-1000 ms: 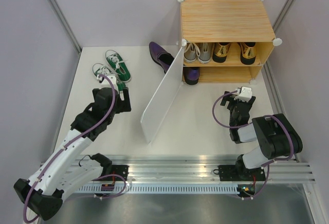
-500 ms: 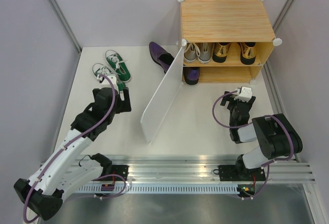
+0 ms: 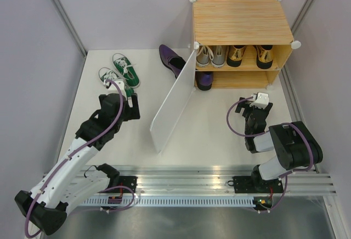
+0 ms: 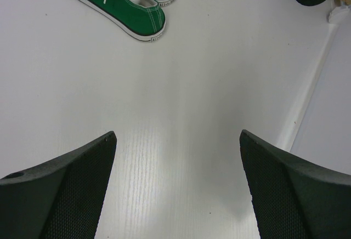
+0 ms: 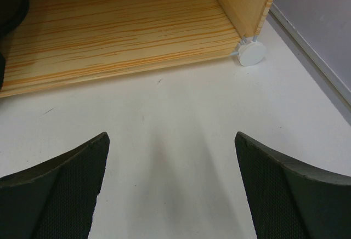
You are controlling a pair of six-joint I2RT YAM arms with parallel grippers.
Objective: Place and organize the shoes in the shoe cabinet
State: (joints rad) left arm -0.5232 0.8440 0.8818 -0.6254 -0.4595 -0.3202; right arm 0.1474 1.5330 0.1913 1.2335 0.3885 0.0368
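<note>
The shoe cabinet (image 3: pixel 241 28) stands at the back right with its white door (image 3: pixel 173 99) swung open. Its top shelf holds the grey sneakers (image 3: pixel 211 56) and the gold shoes (image 3: pixel 249 56). One purple shoe (image 3: pixel 204 79) sits at the left of the bottom shelf. The other purple shoe (image 3: pixel 171 59) lies on the table left of the cabinet. The green sneakers (image 3: pixel 120 73) lie at the back left, also in the left wrist view (image 4: pixel 118 6). My left gripper (image 3: pixel 129 100) (image 4: pixel 178 140) is open and empty just short of them. My right gripper (image 3: pixel 255 101) (image 5: pixel 171 140) is open and empty before the bottom shelf (image 5: pixel 120 25).
The open door's edge (image 4: pixel 307 102) runs down the right of the left wrist view. A white round connector (image 5: pixel 252 52) marks the cabinet's lower right corner. Grey walls close in the table at left, right and back. A metal rail (image 3: pixel 186 181) runs along the near edge.
</note>
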